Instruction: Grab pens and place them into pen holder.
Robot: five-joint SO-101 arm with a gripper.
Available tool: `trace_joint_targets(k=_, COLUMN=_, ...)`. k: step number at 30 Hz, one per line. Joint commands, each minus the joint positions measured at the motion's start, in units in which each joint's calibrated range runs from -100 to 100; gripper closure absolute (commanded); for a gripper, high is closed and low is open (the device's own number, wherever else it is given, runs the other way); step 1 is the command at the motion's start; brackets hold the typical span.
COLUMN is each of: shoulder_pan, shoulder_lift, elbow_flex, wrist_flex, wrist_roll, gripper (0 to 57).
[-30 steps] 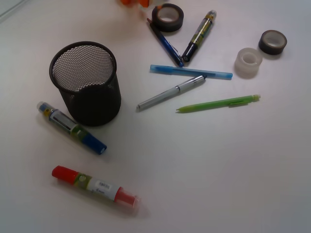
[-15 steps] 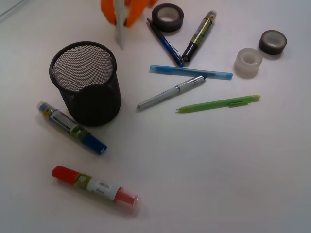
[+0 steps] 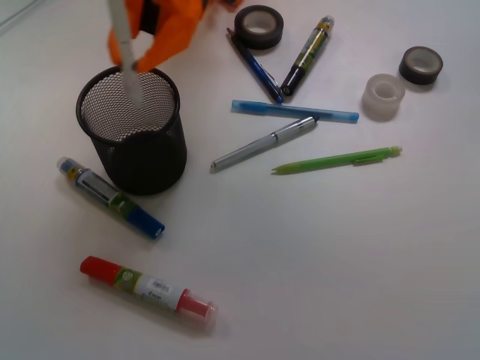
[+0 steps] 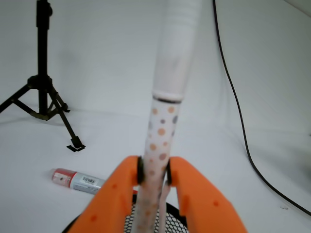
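Observation:
My orange gripper hangs over the black mesh pen holder, shut on a clear pen with orange and grey dots. The pen stands nearly upright and its lower end reaches into the holder's mouth. In the wrist view the pen is pinched between the two fingers of the gripper, with the holder's mesh just below. On the table to the right lie a light blue pen, a silver pen, a lime green pen and a dark blue pen.
Fat markers lie around: black-ended, blue-ended beside the holder, red-ended. Two dark tape rolls and a clear one sit at the back right. The wrist view shows a tripod and a cable.
The gripper came in from the top edge and moved down and left with the dotted pen, from behind and to the right of the holder to over its mouth. Nothing on the table has moved.

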Motion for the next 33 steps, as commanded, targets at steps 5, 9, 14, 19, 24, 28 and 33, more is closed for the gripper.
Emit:
trace_joint_targets(k=5, shoulder_pan=1.35, shoulder_lift=0.85, elbow_flex=-3.45, wrist_flex=-0.95, wrist_roll=1.86, gripper=55.5)
trace_joint_targets(k=9, shoulder_pan=1.87, shoulder_lift=0.76, elbow_flex=-2.90, wrist_flex=-0.95, wrist_roll=1.66, gripper=41.3)
trace_joint_targets(k=14, shoulder_pan=1.42, shoulder_lift=-1.62, elbow_flex=-5.17, wrist_flex=2.19, wrist_roll=2.74, gripper=36.8)
trace_joint_targets(k=19, shoulder_pan=-2.32, shoulder_lift=-13.51, elbow_flex=-11.42, wrist_flex=24.24, wrist_roll=10.40, gripper=36.8)
trace_joint_targets(k=24, shoulder_pan=-8.89, shoulder_lift=-27.45, elbow_flex=-18.75, wrist_flex=59.24, wrist_roll=22.56, gripper=36.7)
trace_joint_targets(k=28, shoulder_pan=-14.35, shoulder_lift=-34.08, elbow_flex=-21.74, wrist_flex=81.37, wrist_roll=28.52, gripper=36.7)
trace_joint_targets(k=33, shoulder_pan=-22.05, shoulder_lift=-35.19, elbow_flex=-23.19, wrist_flex=100.01, wrist_roll=28.86, gripper=36.7)
